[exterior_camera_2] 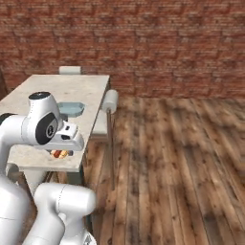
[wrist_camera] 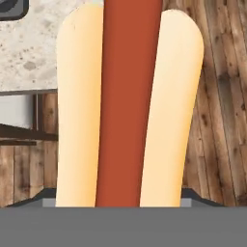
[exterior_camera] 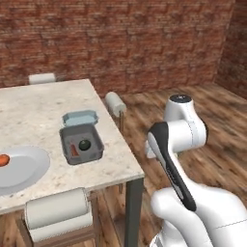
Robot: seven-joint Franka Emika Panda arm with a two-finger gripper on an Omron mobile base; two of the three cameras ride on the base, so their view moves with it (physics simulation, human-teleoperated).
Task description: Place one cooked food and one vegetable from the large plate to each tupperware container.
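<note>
1. Where the hand view looks along the gripper, the hot dog (wrist_camera: 128,106) is seen very close, rising from the bottom edge with its pale bun halves on either side of the red-brown sausage; it is judged to be held in the gripper, with the grey gripper fingers seen in front of it.
2. Behind the hot dog in that view, the edge of the marble table (wrist_camera: 29,58) is seen at upper left and wooden floor (wrist_camera: 217,120) at right, so the hot dog is placed over the table's edge, off the plate.
3. In the right base view, the hot dog (exterior_camera_2: 60,153) is glimpsed just below the white wrist, near the table's near edge.
4. On the table, the large light-grey plate (exterior_camera: 26,166) is found at the left, with the red-orange tomato (exterior_camera: 4,160) lying on it.
5. The dark-grey container (exterior_camera: 81,144) is set to the right of the plate; the dark green ball (exterior_camera: 85,144) and the thin red-brown skewered sausage (exterior_camera: 73,149) are noted inside it, side by side.
6. The light-blue container (exterior_camera: 80,117) is placed just behind the dark-grey one, touching or nearly so; its contents cannot be told.
7. Chairs (exterior_camera: 58,212) are recorded at the table's near side, right side and far end.
</note>
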